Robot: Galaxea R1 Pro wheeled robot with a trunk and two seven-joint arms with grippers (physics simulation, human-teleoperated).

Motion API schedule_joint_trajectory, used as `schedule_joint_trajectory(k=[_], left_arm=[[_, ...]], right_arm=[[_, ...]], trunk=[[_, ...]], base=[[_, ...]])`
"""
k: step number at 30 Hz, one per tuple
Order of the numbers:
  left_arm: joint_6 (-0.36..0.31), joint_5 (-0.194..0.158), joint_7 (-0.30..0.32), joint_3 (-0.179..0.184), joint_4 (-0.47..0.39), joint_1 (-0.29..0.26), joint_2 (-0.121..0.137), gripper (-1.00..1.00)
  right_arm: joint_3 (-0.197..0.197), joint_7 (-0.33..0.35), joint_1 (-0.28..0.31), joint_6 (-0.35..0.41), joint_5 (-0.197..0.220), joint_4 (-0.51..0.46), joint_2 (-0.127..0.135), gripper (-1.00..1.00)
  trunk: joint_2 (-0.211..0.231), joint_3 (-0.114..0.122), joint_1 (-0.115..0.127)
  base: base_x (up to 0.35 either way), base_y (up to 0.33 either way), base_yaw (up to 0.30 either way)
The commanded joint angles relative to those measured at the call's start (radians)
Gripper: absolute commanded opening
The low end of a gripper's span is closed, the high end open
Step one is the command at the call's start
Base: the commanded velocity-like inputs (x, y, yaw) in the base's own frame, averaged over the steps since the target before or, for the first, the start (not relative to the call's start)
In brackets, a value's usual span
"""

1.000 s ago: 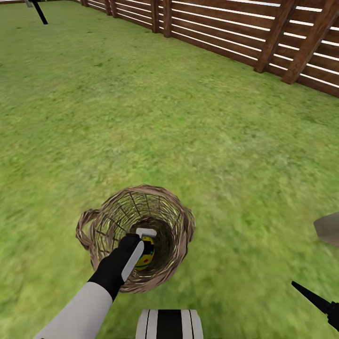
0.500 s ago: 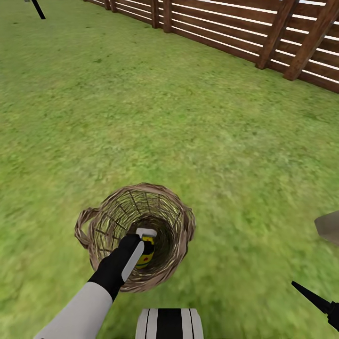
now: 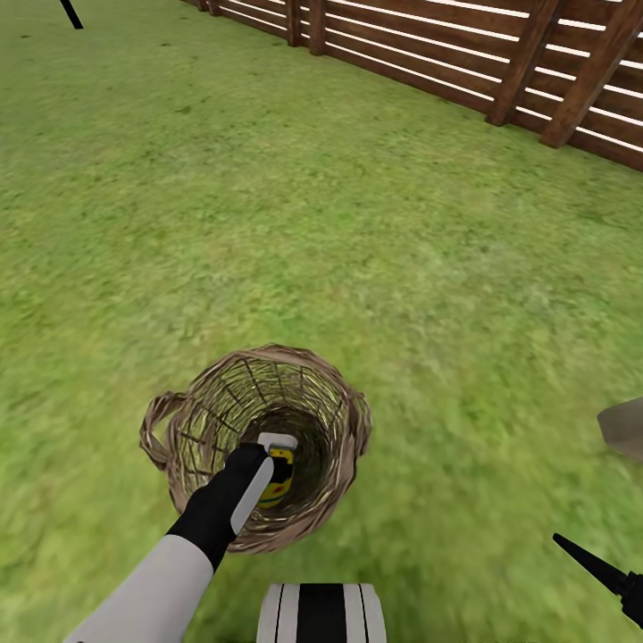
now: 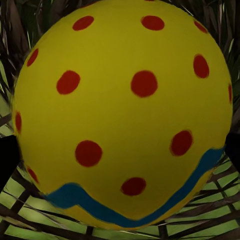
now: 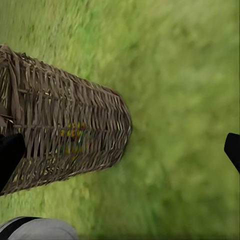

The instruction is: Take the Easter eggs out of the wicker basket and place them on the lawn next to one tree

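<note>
Head view shows the left pincer (image 3: pixel 279 446) reaching down inside the basket (image 3: pixel 344 420), which stands on the lawn (image 3: pixel 313 223). An egg (image 3: pixel 279 473) sits right at the tips of the pincer, deep in the basket. From the left wrist view the egg (image 4: pixel 125 110) is very close, with a dark finger tip (image 4: pixel 7 160) at one side of it and another at the other side. So the pincer is open about as wide as the egg, with one finger on each side. I cannot tell if the fingers are pressing on it or just sitting beside it. The right pincer (image 5: pixel 120 155) is well away from the basket, over the grass, with its two fingers far apart and nothing between them. From its wrist view the basket (image 5: pixel 65 135) shows from the side, and something yellow, likely an egg, shows faintly through the weave. I cannot tell how many eggs are in there. A fence (image 3: pixel 500 62) runs far beyond the left pincer. No egg lies on the grass that I can see, so I think this step is getting an egg out of the basket. Next, the left pincer should squeeze the egg gently, then go straight up so the egg does not bump the rim. After that the robot needs to carry it to a tree and set it down close by
</note>
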State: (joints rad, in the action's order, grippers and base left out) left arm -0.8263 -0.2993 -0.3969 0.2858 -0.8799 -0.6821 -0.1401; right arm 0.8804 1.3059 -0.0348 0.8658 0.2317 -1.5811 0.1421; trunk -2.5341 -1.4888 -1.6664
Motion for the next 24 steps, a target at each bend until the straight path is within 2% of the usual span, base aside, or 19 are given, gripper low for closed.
schedule_joint_trajectory(k=[1, 21, 22, 24], left_arm=[[-0.002, -0.011, -0.01, 0.002, -0.001, -0.001, 0.0, 1.0], [-0.002, -0.014, -0.01, 0.006, -0.001, -0.001, 0.0, 1.0], [-0.002, -0.014, -0.01, 0.006, -0.001, -0.001, 0.0, -1.0], [-0.002, -0.015, -0.01, 0.006, -0.001, -0.001, 0.0, -1.0]], right_arm=[[0.0, 0.0, -0.001, 0.007, 0.005, 0.0, 0.0, 1.0], [0.0, 0.0, -0.001, 0.007, 0.005, 0.0, 0.0, 1.0], [0.0, 0.0, -0.001, 0.007, 0.005, 0.0, 0.0, 1.0], [0.0, 0.0, -0.001, 0.007, 0.005, 0.0, 0.0, 1.0]], trunk=[[0.0, -0.001, 0.0], [0.0, -0.001, 0.0], [0.0, -0.001, 0.0], [0.0, -0.001, 0.0]], base=[[0.0, 0.0, 0.0], [0.0, 0.0, 0.0], [0.0, 0.0, 0.0], [0.0, 0.0, 0.0]])
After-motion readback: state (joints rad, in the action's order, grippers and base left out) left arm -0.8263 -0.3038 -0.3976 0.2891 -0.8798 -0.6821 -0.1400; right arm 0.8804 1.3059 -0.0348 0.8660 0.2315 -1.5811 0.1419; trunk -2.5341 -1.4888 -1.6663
